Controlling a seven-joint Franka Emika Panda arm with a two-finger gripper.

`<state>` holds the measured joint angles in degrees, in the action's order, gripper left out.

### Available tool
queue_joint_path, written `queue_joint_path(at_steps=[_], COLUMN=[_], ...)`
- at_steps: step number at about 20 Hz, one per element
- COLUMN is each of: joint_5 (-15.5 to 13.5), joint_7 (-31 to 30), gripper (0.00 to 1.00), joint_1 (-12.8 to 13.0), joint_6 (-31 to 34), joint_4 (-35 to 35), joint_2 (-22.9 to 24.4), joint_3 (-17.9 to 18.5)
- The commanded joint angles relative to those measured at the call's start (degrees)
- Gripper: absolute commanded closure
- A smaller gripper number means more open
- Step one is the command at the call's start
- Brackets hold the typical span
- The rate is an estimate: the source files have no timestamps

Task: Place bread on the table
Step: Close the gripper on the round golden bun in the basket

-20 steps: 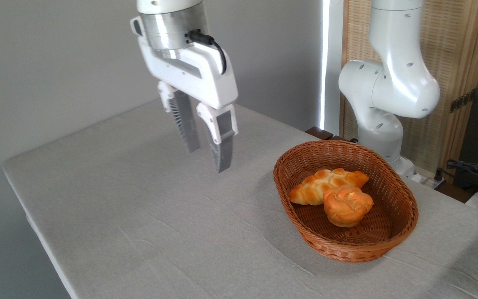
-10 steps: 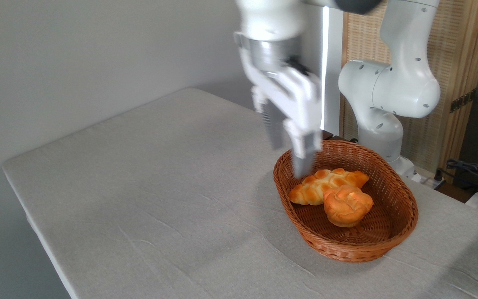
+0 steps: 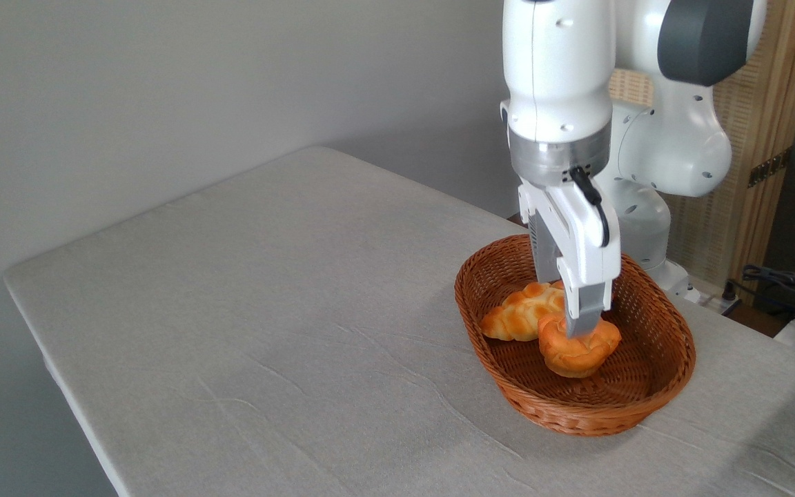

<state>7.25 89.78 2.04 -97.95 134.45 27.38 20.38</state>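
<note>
While the bread (image 3: 575, 351) sits in the wicker basket (image 3: 653, 386), touching the braided loaf (image 3: 518, 314) behind it, the gripper (image 3: 572, 323) stands directly over its lumpy top. One of the fingers (image 3: 585, 312) meets the crown; the other is hidden behind, but they are spread, not closed on the bun. Judged by its look, the bun is light and probably yielding — best taken across the wider top, with gentle pressure, since the ridged base tapers. A second earlier the gripper hung over the bare table (image 3: 232, 310), well left of the basket — it has since swung across and descended.
</note>
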Motion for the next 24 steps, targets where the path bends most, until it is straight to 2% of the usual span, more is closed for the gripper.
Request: queue_joint_path(at_steps=[1, 3, 6, 10, 15, 21, 24], joint_5=[3.65, 3.83, 5.76, 5.59, 4.62, 1.02, 0.58], joint_7=[3.65, 3.83, 3.83, 4.00, 4.00, 4.00, 4.00], gripper=[0.00, 0.00, 0.00, 0.00, 0.00, 0.00, 0.00], joint_1=[4.29, 4.29, 4.99, 5.08, 5.00, 5.08, 5.08], joint_6=[-1.55, -1.72, -2.51, -2.95, -3.48, -3.48, -3.57], joint_4=[0.64, 0.73, 1.51, 2.75, 3.27, 3.19, 3.28], joint_2=[-0.13, -0.39, -0.92, -1.36, -2.76, -3.91, -4.00], joint_3=[6.50, 7.65, 7.83, 7.92, 7.92, 8.01, 7.92])
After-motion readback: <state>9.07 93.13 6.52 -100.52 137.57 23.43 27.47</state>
